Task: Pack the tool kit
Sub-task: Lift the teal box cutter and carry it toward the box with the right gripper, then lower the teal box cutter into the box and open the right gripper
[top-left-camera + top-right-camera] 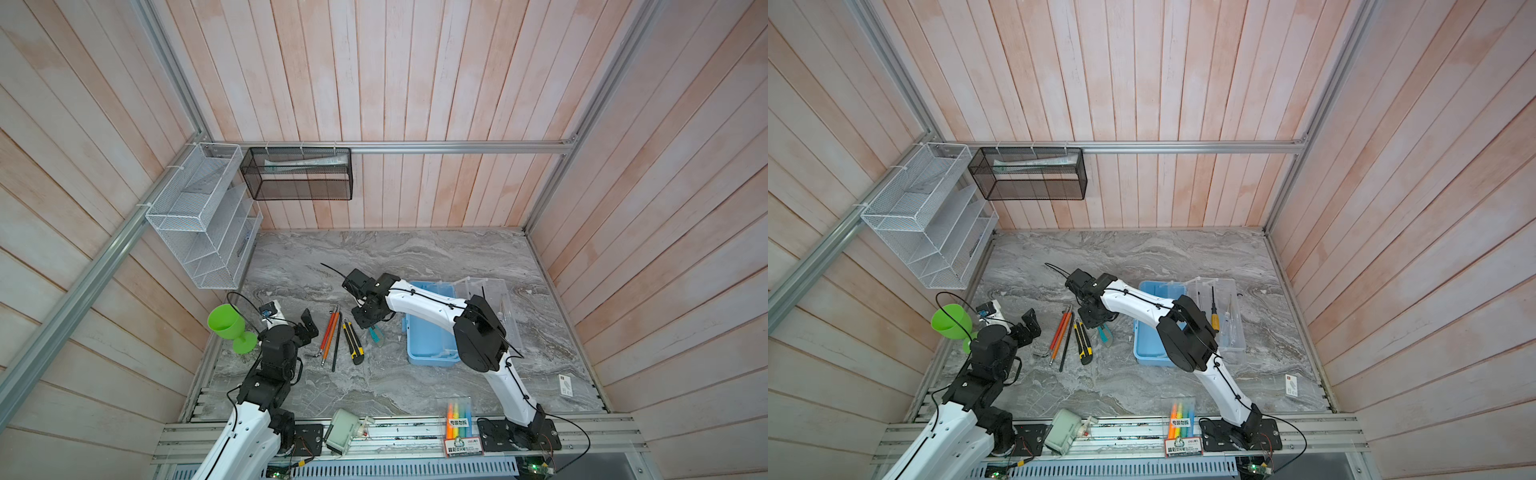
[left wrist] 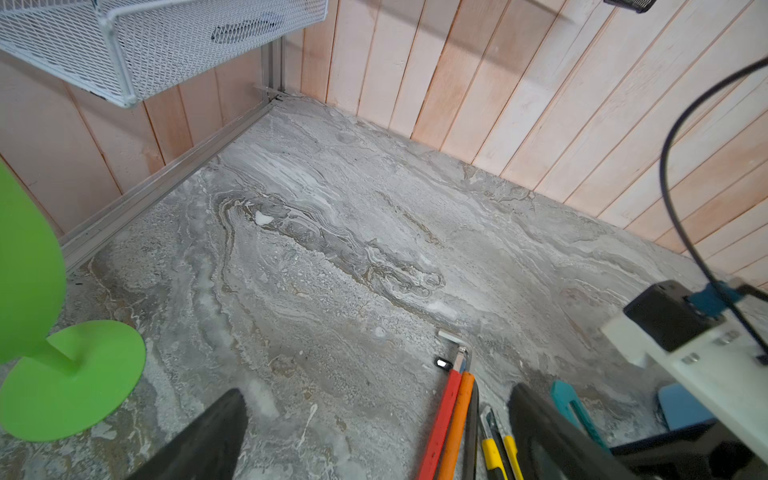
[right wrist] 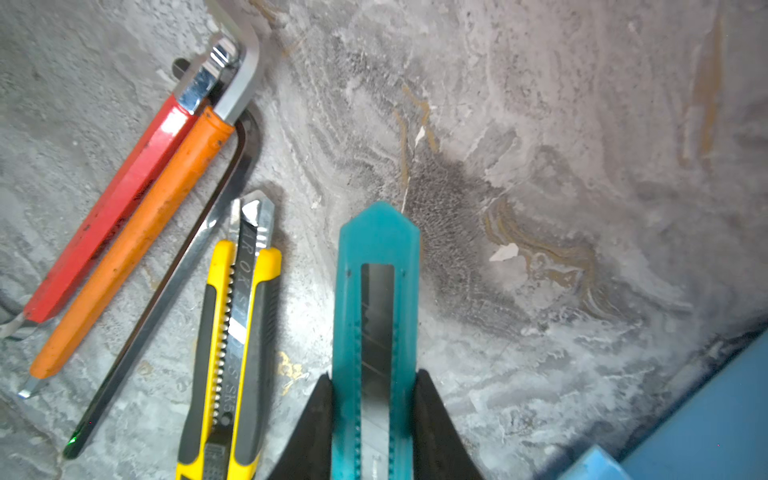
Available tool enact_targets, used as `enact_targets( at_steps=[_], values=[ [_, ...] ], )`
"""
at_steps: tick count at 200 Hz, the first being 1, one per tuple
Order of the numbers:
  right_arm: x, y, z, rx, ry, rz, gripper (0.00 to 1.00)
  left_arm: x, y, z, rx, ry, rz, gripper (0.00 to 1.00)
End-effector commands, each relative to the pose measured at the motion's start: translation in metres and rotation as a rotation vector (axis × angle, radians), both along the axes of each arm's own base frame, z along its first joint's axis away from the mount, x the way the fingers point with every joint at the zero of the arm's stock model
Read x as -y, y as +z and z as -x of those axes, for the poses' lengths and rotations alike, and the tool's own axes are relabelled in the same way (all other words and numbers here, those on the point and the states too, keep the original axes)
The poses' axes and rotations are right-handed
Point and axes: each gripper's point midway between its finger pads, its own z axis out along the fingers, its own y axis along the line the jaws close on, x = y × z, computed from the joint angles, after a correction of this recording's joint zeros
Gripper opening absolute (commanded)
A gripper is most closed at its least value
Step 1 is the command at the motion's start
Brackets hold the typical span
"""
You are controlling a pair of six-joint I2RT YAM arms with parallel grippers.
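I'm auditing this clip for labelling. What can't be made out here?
- Blue case interior: right arm covers much of it in both top views.
- Teal utility knife rear end: cut off by the right wrist view's edge, between the right gripper fingers.
- Highlighter pack label: too small.

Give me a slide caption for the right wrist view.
Right tool clamps the teal utility knife beside the yellow utility knife on the marble table.

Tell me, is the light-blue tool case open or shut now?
Open. In both top views the blue case shows its bare inside, and its clear lid lies swung out flat beside it on the table.
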Motion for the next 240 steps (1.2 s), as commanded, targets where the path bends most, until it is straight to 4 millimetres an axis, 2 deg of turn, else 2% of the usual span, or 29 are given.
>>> enact_targets(
  at_steps=[1,28,69,106,146,166,182,214,240],
  values=[
    [0.007,0.017,-0.002,0.023,-0.029,-0.005,0.08,0.001,-0.002,0.0,0.001,-0.011,-0.001,1.0],
    [0.018,0.036,-0.007,0.038,-0.064,-0.023,0.08,0.001,-0.002,0.0,0.0,-0.011,-0.002,1.0],
    [0.046,0.063,-0.012,0.059,-0.138,-0.05,0.08,0.001,-0.002,0.0,0.0,-0.01,-0.001,1.0],
    [0.087,0.085,-0.013,0.085,-0.239,-0.054,0.07,0.001,-0.002,0.0,-0.001,-0.011,-0.001,1.0],
    [0.147,0.107,-0.008,0.132,-0.387,-0.051,0.06,0.001,-0.002,0.0,0.001,-0.011,-0.002,1.0],
    [0.182,0.112,-0.005,0.154,-0.473,-0.039,0.06,0.001,-0.002,0.0,0.0,-0.012,-0.002,1.0],
    [0.207,0.107,0.002,0.153,-0.539,-0.044,0.05,0.001,-0.002,0.0,0.001,-0.01,-0.001,1.0],
    [0.241,0.101,0.007,0.197,-0.625,-0.072,0.05,0.002,-0.002,-0.001,0.001,-0.014,-0.001,1.0],
    [0.256,0.091,0.004,0.187,-0.662,-0.096,0.05,0.002,-0.002,-0.001,0.0,-0.013,-0.001,1.0]
  ],
)
